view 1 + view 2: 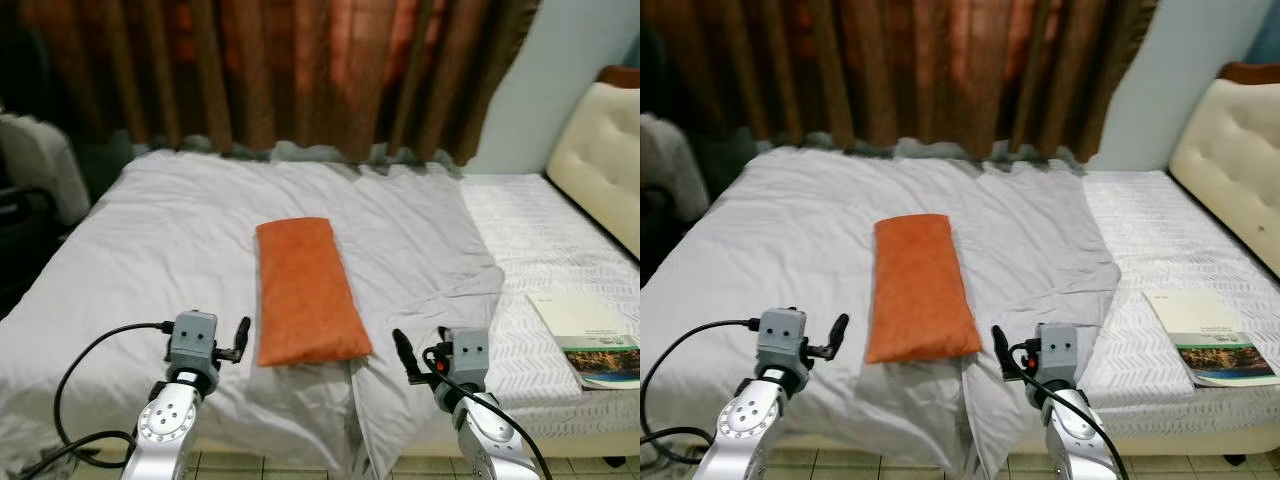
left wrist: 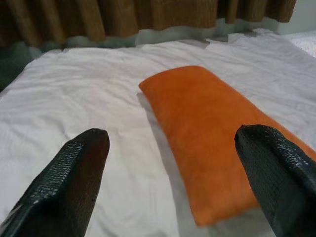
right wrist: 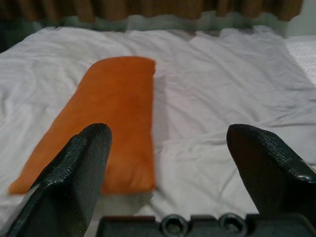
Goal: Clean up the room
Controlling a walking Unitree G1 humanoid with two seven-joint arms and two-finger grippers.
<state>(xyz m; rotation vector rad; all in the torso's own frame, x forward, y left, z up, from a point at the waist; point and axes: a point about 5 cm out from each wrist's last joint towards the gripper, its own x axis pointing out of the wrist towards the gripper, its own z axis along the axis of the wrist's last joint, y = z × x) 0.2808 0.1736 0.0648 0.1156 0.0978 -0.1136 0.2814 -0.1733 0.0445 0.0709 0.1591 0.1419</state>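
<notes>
An orange pillow [image 1: 302, 290] lies lengthwise on the grey duvet [image 1: 160, 230], near the bed's front edge. My left gripper [image 1: 240, 336] hovers just to the left of the pillow's near end. It is open, and the left wrist view has the pillow [image 2: 217, 143] between its spread fingers [image 2: 74, 177]. My right gripper [image 1: 403, 352] is held to the right of the pillow over a duvet fold. It is open too, with the pillow [image 3: 108, 113] ahead of its one finger [image 3: 74, 173] and nothing held.
A book [image 1: 588, 336] lies on the bare white sheet [image 1: 540, 230] at the right. A cream padded headboard [image 1: 600, 150] stands at the far right and brown curtains [image 1: 300, 70] hang behind the bed. A pale bundle [image 1: 35, 165] sits at the left. Tiled floor [image 1: 300, 468] lies below.
</notes>
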